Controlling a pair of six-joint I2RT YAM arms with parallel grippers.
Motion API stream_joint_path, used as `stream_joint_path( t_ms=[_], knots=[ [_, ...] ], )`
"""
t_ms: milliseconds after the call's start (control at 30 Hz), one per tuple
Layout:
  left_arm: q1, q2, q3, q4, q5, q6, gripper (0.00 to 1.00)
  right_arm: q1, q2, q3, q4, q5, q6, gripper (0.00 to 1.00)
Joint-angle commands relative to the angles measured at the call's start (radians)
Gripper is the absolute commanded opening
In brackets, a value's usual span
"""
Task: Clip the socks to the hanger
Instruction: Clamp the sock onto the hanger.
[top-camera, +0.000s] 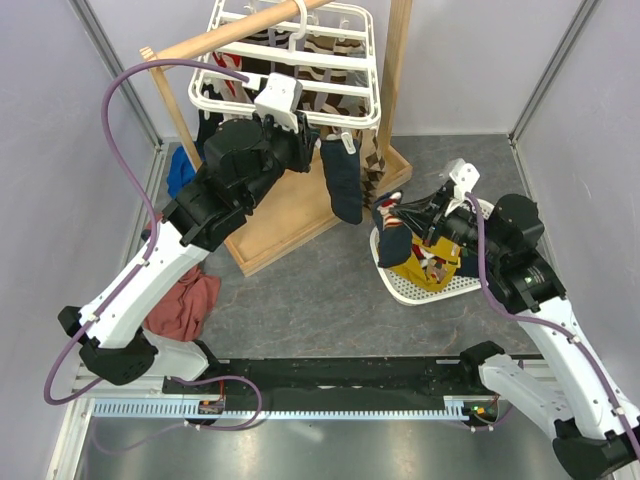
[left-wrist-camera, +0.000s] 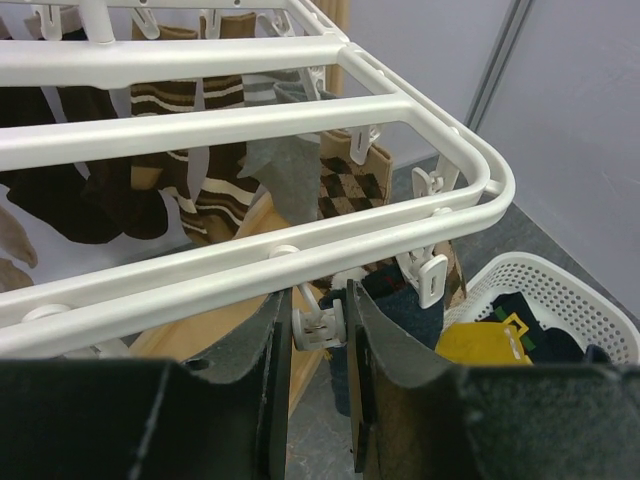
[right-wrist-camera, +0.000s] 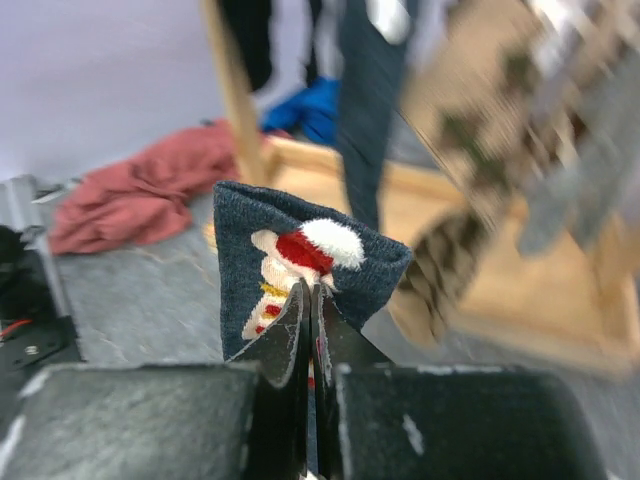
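Reaching up to the near rail of the hanger (left-wrist-camera: 250, 120), the left gripper (left-wrist-camera: 316, 303) is pinching a white peg (left-wrist-camera: 320, 326) that is dangling under that rail. Its jaws are standing narrow, with one finger on each side of the peg. The hanger is hanging from the wooden stand (top-camera: 290, 235) at the back of the worktop (top-camera: 320, 295), and brown striped and argyle socks (left-wrist-camera: 350, 180) are hanging from its farther rows. A navy sock (top-camera: 345, 185) is hanging from a peg near the hanger's near right corner, just right of the left gripper.

The right gripper (right-wrist-camera: 310, 295) is clamping shut on a fold of the figured sock (right-wrist-camera: 245, 210), a dark navy one with a red-and-white figure. It is holding that sock in the air, lower than the hanger and between the navy sock and the basket (top-camera: 400, 288). The basket is sitting on the worktop under the right arm, with a yellow sock (top-camera: 415, 268) lying in it. A red cloth (top-camera: 185, 305) is lying beside the left arm, and a blue cloth (top-camera: 180, 170) is lying behind it by the stand.
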Motion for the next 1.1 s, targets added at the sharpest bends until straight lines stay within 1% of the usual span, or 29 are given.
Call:
stream_joint_path(
  t_ms=[0,233,400,500,533,667,733,1067],
  knots=[
    [-0.001,0.012,0.038,-0.043,0.028,-0.045,0.02,0.058,0.075,0.104,0.158,-0.169,-0.040,0.00],
    [0.000,0.015,0.055,-0.058,0.041,-0.060,0.02,0.207,0.260,0.262,0.175,-0.187,-0.183,0.00],
    [-0.001,0.014,0.056,-0.068,0.063,-0.071,0.02,0.259,0.370,0.310,0.235,-0.158,-0.246,0.00],
    [-0.001,0.010,0.052,-0.072,0.072,-0.076,0.02,0.264,0.399,0.278,0.345,-0.111,-0.234,0.00],
    [-0.001,0.010,0.052,-0.074,0.075,-0.076,0.02,0.264,0.410,0.270,0.391,-0.073,-0.241,0.00],
    [-0.001,0.012,0.050,-0.075,0.089,-0.077,0.02,0.264,0.442,0.265,0.447,0.018,-0.270,0.00],
    [-0.001,0.009,0.052,-0.077,0.097,-0.077,0.02,0.266,0.456,0.261,0.471,0.037,-0.292,0.00],
    [-0.001,-0.014,0.052,-0.077,0.127,-0.076,0.02,0.266,0.487,0.271,0.428,0.119,-0.389,0.00]
  ],
)
